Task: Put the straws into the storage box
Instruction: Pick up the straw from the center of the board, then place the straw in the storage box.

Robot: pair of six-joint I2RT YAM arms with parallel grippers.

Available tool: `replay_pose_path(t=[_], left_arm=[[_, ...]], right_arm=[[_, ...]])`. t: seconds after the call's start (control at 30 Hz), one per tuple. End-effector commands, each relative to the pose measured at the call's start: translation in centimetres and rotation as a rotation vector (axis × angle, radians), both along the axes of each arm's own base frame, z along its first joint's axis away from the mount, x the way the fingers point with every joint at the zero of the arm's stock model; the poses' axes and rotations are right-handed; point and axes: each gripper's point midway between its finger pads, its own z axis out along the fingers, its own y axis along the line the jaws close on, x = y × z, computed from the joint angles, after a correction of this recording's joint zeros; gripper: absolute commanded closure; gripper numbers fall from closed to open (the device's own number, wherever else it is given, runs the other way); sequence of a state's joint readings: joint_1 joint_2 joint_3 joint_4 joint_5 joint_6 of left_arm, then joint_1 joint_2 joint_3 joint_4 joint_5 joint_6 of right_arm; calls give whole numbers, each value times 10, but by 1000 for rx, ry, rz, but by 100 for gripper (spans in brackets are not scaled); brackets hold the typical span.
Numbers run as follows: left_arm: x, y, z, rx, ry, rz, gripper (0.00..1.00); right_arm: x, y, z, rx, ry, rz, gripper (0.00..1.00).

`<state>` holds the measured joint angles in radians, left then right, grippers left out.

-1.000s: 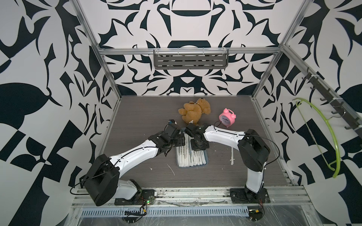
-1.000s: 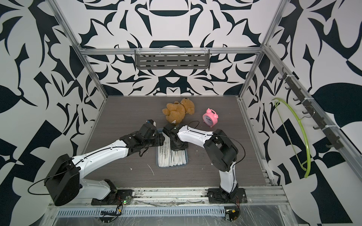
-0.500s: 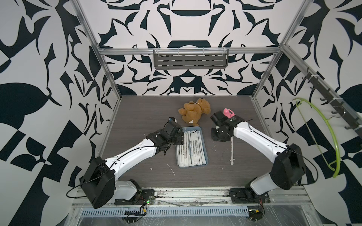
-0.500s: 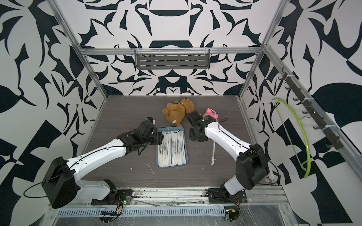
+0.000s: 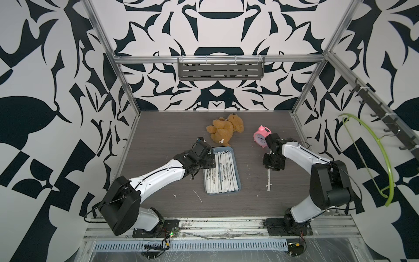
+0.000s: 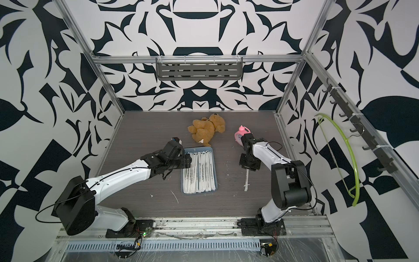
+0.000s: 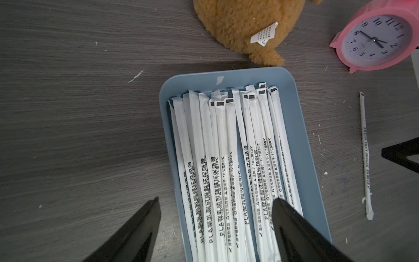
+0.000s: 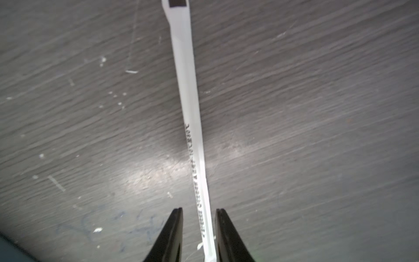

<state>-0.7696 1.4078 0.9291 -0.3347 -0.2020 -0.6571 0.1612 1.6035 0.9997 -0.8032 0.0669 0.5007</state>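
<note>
The dark wood-grain table took up most of the cell, obviously. Next biggest was the storage box, sitting about mid-table with its long side pointing away from the robot, which I'd guess suits laying long strips in lengthwise. A teddy bear lay just beyond it and a pink alarm clock sat off to the right, neither in the way.

The left gripper hung over the box's left rim, jaws spread wide and holding nothing. One finger was above bare table and the other above the pile.

The straws were nearly all in the box, lined up side by side so they'd fit. One lone straw lay flat on the table, well to the right of the box. The right gripper was down over it, jaws only slightly parted, with the straw running between them. A gap showed on both sides, so it wasn't pinched yet. Straddling it crosswise makes sense for something that thin and flat.

Tiny paper scraps dotted the table.
</note>
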Motion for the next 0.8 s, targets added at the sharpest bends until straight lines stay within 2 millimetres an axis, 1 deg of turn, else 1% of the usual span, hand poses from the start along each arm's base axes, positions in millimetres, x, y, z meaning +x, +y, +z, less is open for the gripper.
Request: replay_pose_path(t=[0.0, 0.27, 0.37, 0.47, 0.53, 0.63, 0.7, 0.77], left_arm=[[2, 5, 6, 14, -19, 7, 16], [2, 12, 10, 24, -44, 27, 16], [5, 15, 18, 10, -86, 41, 16], [6, 18, 24, -1, -124, 50, 16], [7, 21, 25, 11, -130, 52, 16], [5, 24, 21, 31, -119, 54, 16], [5, 25, 20, 38, -114, 57, 16], [4, 27, 18, 45, -112, 62, 16]], right_arm=[[4, 2, -7, 14, -13, 16, 68], [-2, 2, -31, 23, 31, 20, 68], [-5, 5, -38, 43, 40, 35, 73], [-8, 11, -38, 76, 32, 45, 83], [-9, 20, -32, 84, 18, 72, 89], [-13, 40, -15, 58, -5, 153, 92], [-15, 57, 2, 39, -26, 205, 92], [-15, 81, 23, 49, -63, 247, 92]])
